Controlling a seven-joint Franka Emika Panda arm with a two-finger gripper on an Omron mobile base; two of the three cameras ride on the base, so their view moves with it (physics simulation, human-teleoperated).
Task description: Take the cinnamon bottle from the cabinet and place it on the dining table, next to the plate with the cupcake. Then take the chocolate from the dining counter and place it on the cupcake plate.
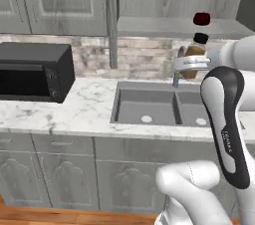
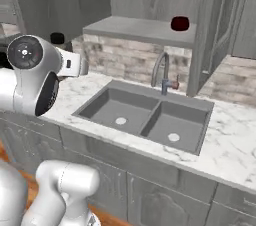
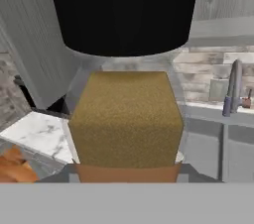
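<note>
Left base view: gripper [image 1: 191,62] clenched around upright cinnamon bottle [image 1: 196,55], carrying it clear of the cabinet [image 1: 164,0] shelf, above the sink [image 1: 159,105]

cinnamon bottle [image 3: 126,119]: clear glass, matt black cap | cabinet [image 1: 60,0]: grey wood-grain

Your arm rises from the base, bends at the elbow and reaches forward at cabinet-shelf height. Your gripper [image 1: 191,62] is level, jaws clamped on the cinnamon bottle [image 1: 196,55], carried upright in the air.
</note>
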